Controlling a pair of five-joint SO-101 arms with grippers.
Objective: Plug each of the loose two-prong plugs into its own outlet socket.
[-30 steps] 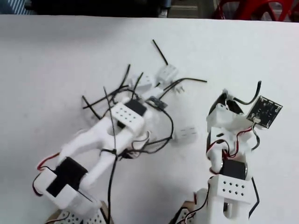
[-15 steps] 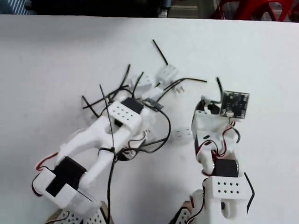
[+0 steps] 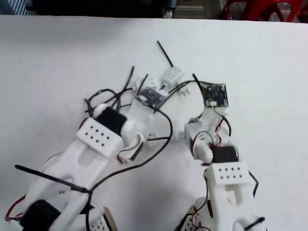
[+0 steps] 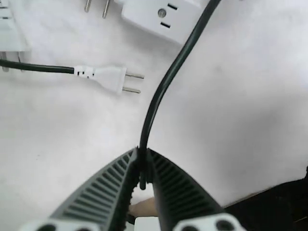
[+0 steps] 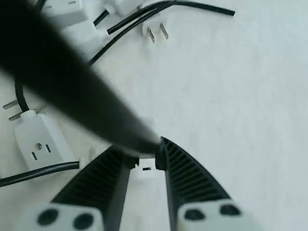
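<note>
My left gripper (image 4: 143, 166) is shut on a black cord (image 4: 166, 82) that runs away across the white table. Past it lie a loose white two-prong plug (image 4: 108, 78) and a white outlet socket (image 4: 159, 14). My right gripper (image 5: 144, 161) is shut on a black cord, with a small white outlet socket (image 5: 146, 168) on the table showing between the fingers. The blurred black cord (image 5: 62, 82) crosses close to that camera. Another socket (image 5: 41, 139) and a two-prong plug (image 5: 156, 31) lie beyond. From above, both arms meet at the tangle of cords, sockets (image 3: 172, 74) and a plug (image 3: 184, 91).
The left arm (image 3: 98, 137) and the right arm (image 3: 226, 175) stand close together at mid table, with black cords (image 3: 103, 96) looping between and to the left of them. Bare white table (image 3: 269, 62) spreads to the right, the far side and the far left.
The right arm has swung left until its wrist sits over the socket at mid table. The left arm's elbow has dropped towards the near left, while its wrist stays at the tangle.
</note>
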